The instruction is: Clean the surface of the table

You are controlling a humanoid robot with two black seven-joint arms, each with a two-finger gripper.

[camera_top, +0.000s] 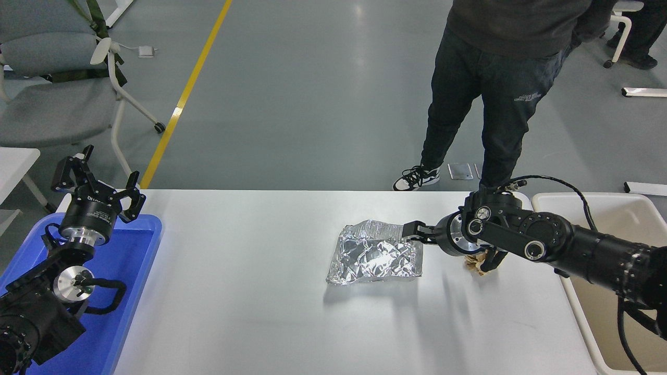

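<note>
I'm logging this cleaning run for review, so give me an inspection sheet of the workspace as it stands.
Surface: the table surface is white, with two pieces of litter on its right half.
Job's things: a crumpled foil tray lies right of centre; a crumpled paper ball sits to its right, mostly hidden by the right arm.
Clutter: nothing seen beyond those two.
Grippers: the right gripper is at the foil tray's far right corner, its state unclear; the left gripper is parked open over the blue tray.
Cables: a black cable loops over the right arm.
Surroundings: a beige bin at the right edge; a person beyond the far side; a grey chair at far left.
</note>
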